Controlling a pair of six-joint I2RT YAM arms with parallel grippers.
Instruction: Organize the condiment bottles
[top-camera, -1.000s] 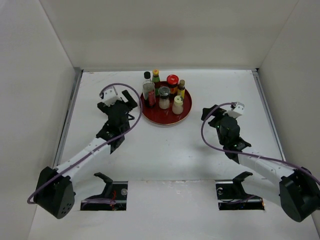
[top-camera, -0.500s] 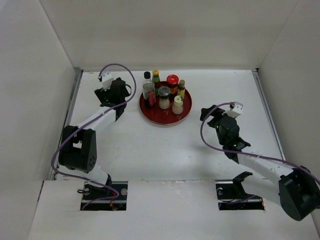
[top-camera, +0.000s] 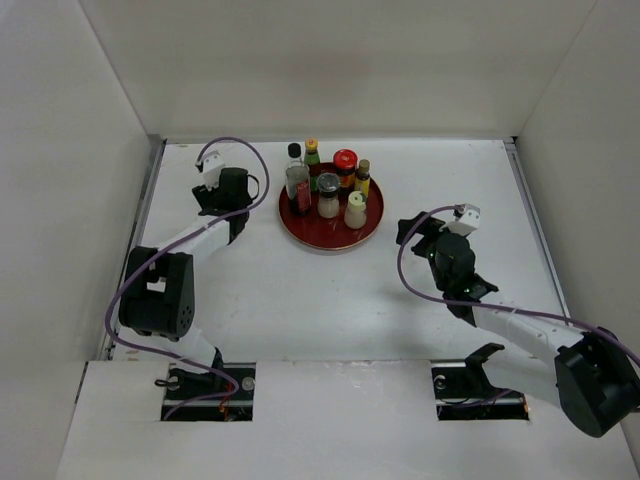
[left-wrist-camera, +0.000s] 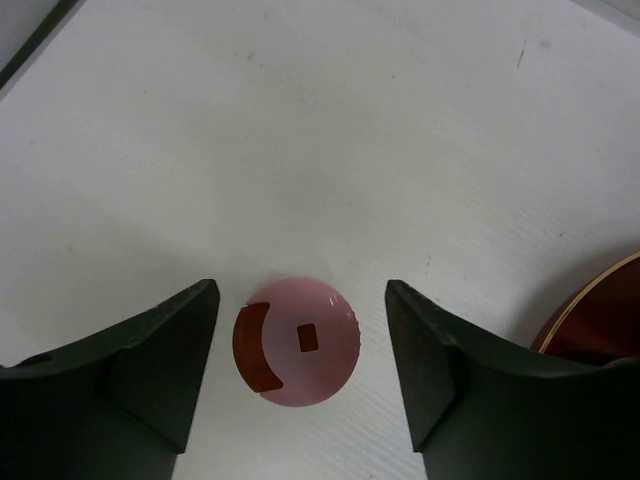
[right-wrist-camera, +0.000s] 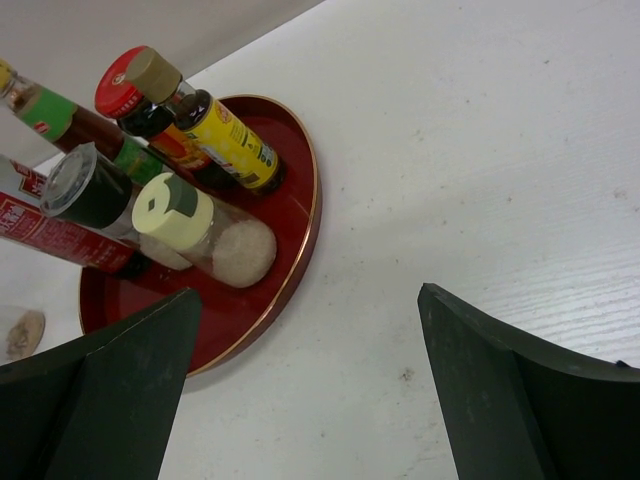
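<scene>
While your left gripper (left-wrist-camera: 300, 298) stands open around the pink-capped bottle (left-wrist-camera: 297, 341), your right gripper (right-wrist-camera: 308, 295) gapes wide, empty.

Pink-capped bottle (left-wrist-camera: 297, 341) shows only its cap top at the left wrist; from above the left gripper (top-camera: 233, 186) hides it. Red tray (left-wrist-camera: 598, 322) clipped at that view's right edge, tall clear bottle (right-wrist-camera: 45, 238) and green bottle (right-wrist-camera: 62, 113) at right wrist's left edge.
</scene>
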